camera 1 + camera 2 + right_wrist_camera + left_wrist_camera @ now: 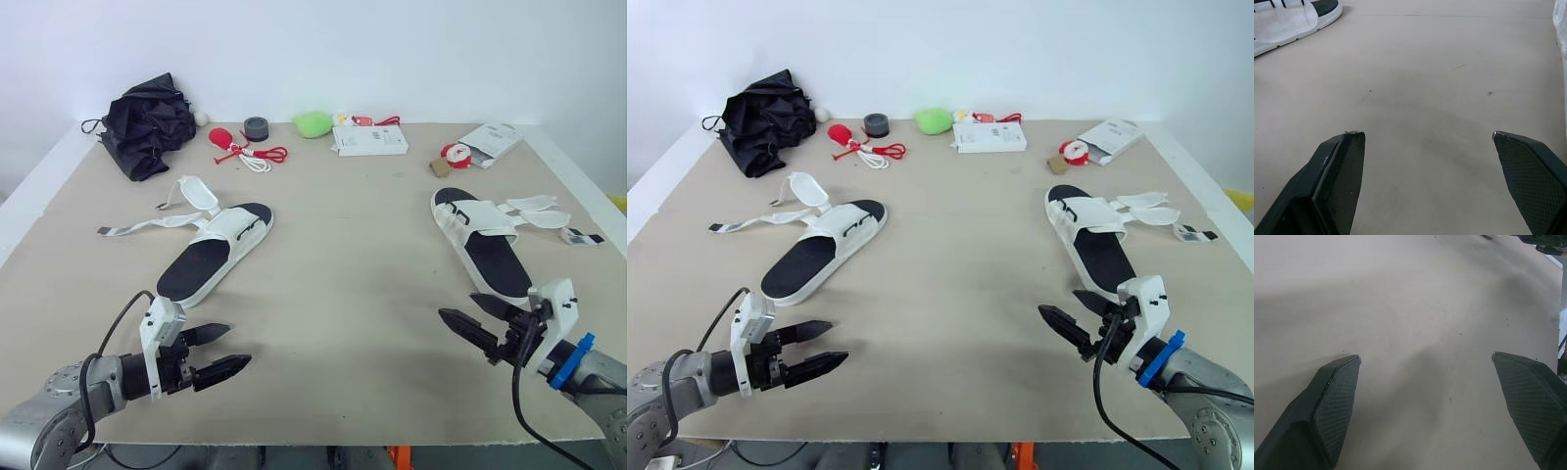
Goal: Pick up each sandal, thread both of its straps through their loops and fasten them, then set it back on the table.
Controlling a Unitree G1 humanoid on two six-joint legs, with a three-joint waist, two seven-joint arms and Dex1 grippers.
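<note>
Two white sandals with black footbeds lie on the beige table (343,255). The left sandal (217,247) rests at centre left, its loose straps (157,223) spread toward the table's left edge. The right sandal (482,242) lies at the right, its straps (539,211) trailing to the right. My left gripper (223,351) hovers open near the front edge, in front of the left sandal's heel and apart from it. Just in front of the right sandal's heel, my right gripper (462,313) is open, holding nothing. The left sandal's toe (1288,19) appears in the right wrist view.
Along the back edge lie a folded black umbrella (147,122), a red object with red and white cords (240,149), a grey tape roll (257,127), a green object (313,123), a white box (370,140) and an open white packet (485,144).
</note>
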